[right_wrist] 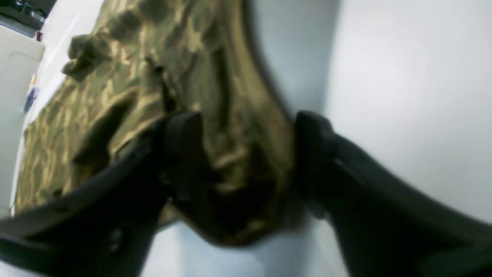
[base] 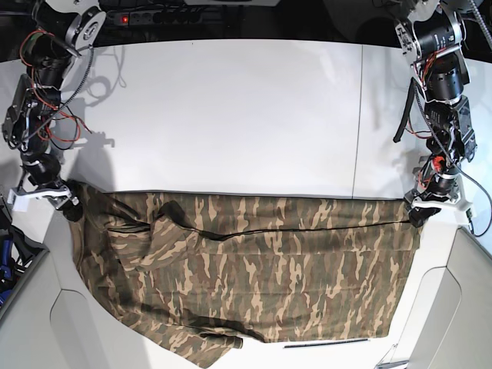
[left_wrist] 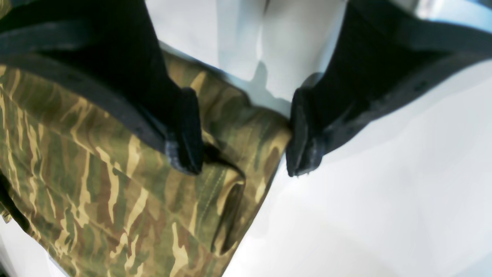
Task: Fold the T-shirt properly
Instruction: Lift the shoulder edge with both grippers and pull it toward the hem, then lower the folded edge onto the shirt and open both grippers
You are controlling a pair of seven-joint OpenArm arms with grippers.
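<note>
The white counter carries the T-shirt spread across its near half. At the shirt's far-left corner the right claw stands wide, cloth bunched between its fingers. At the far-right corner, the left claw gapes around the hem.

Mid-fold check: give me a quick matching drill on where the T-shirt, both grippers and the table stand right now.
Things:
1. left gripper
2. right gripper
3. T-shirt
4. table

States:
A. white, bare at the far side
B. camouflage, spread across the near edge
C. jaws around the shirt corner on the base view's left
D. jaws open at the shirt corner on the base view's right

Pairs: 1-D, 2-C, 3-B, 4-A
</note>
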